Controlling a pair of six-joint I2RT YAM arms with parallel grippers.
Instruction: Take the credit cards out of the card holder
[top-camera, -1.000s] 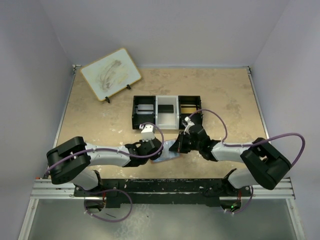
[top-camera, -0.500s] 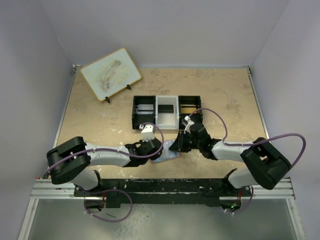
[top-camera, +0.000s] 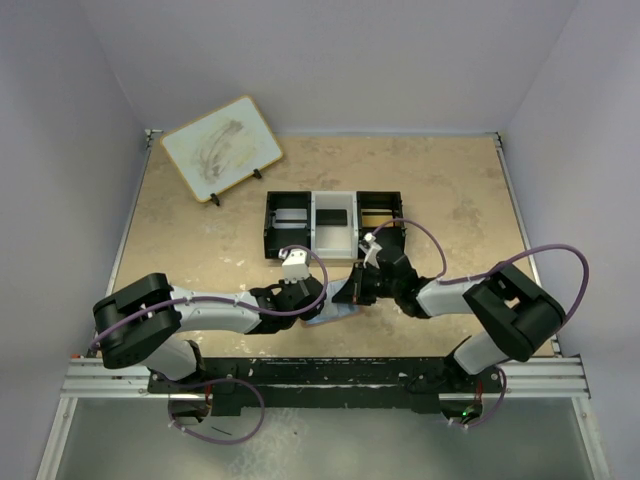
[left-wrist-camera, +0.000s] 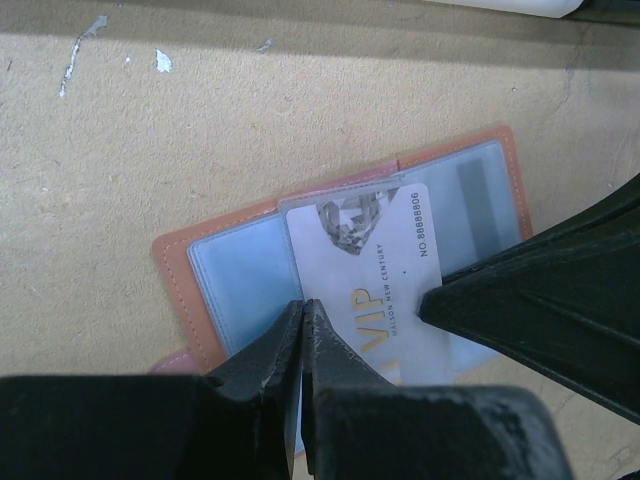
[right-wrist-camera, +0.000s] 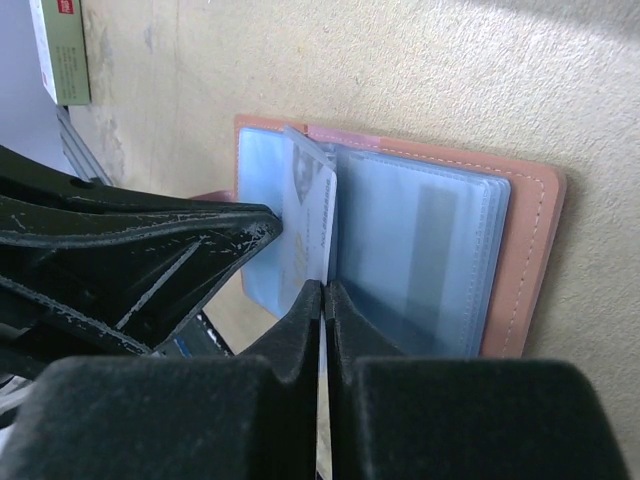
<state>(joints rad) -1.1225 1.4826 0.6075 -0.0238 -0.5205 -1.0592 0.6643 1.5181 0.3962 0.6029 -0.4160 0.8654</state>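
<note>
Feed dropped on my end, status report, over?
Both claws shut: right claw pinching credit card, left claw at its edge. Open card holder lies flat. Nothing in the way.

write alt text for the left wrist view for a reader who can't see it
An open reddish-brown card holder lies on a tan table with a silver VIP card across its clear blue sleeves. The left tool, shut, sits at the card's near-left edge, and the right tool brings its dark tip to the card's right edge.
</note>
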